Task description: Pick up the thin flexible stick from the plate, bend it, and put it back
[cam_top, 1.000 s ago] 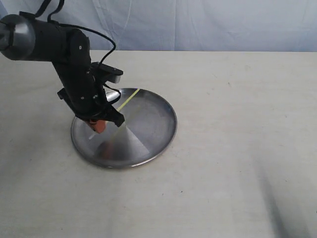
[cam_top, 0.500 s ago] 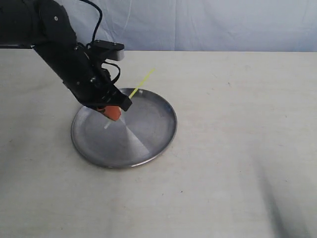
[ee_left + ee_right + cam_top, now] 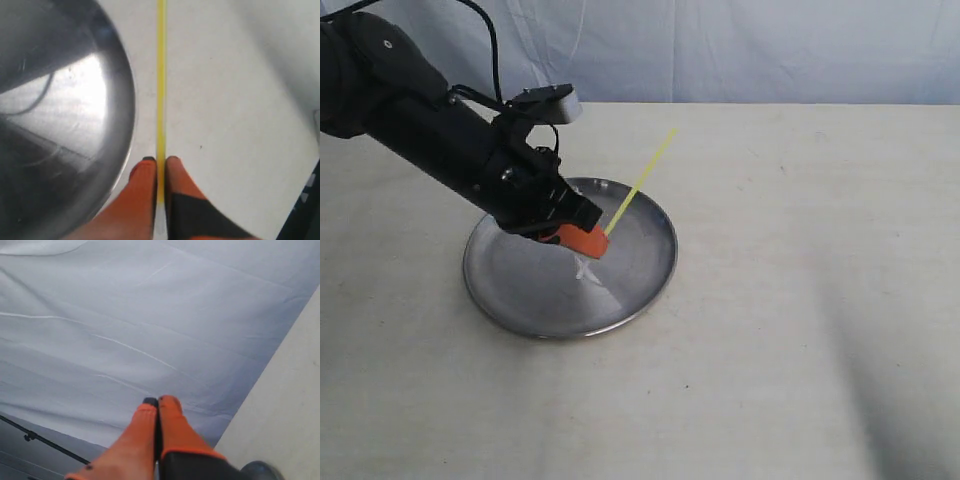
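Observation:
My left gripper [image 3: 592,243] hangs over the middle of the steel plate [image 3: 510,300] with its orange fingers shut on the thin yellow-green stick [image 3: 642,180]. The stick stands straight, rising up and to the right from the fingertips, clear of the plate. In the left wrist view the stick [image 3: 161,80] runs straight out from between the left gripper's [image 3: 160,161] tips, beside the plate's rim [image 3: 131,100]. My right gripper [image 3: 157,402] is shut on nothing and faces the grey backdrop; it does not show in the exterior view.
The plate lies on a pale cloth-covered table [image 3: 800,300]. A grey-blue fabric backdrop [image 3: 740,50] hangs behind the table's far edge. The left arm's black links [image 3: 430,130] slant in from the upper left.
The left gripper has lifted the stick off the plate and carried it rightward toward the plate's middle. The stick now points more steeply upward.

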`<move>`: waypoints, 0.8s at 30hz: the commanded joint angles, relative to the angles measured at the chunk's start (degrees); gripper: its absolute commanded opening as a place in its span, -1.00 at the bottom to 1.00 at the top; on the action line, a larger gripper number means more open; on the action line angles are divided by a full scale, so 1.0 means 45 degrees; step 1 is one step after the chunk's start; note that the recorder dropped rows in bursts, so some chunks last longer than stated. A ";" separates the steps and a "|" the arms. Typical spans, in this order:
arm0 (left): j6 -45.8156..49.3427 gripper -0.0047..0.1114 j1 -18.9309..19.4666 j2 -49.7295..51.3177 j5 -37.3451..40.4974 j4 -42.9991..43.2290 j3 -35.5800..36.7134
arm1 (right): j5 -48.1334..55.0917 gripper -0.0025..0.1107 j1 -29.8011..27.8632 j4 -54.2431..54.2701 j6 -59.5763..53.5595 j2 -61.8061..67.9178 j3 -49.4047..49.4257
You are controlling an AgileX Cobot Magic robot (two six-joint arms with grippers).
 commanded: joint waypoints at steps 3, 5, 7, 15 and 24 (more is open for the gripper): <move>0.1562 -0.92 -0.0038 -0.0361 0.0477 -0.1946 0.0100 | 0.1414 -0.93 -0.0042 -0.0337 0.0116 0.0744 -0.0620; 0.1701 -0.92 -0.0038 -0.0361 0.0683 -0.2189 0.0100 | 0.2035 -0.67 -0.0042 -0.0682 0.0002 0.1618 -0.1313; 0.1948 -0.92 -0.0038 -0.0361 0.1028 -0.2425 0.0100 | 0.2321 -0.34 -0.0042 -0.0709 -0.0526 0.2637 -0.2324; 0.2652 -0.92 -0.0871 -0.0361 0.1578 -0.3002 0.0100 | 0.4164 -0.12 -0.0042 -0.0318 -0.3559 0.8580 -0.6285; 0.2652 -0.92 -0.1041 -0.0361 0.1485 -0.2894 0.0100 | 0.6815 -0.12 -0.0042 0.8666 -1.3372 1.2803 -0.7566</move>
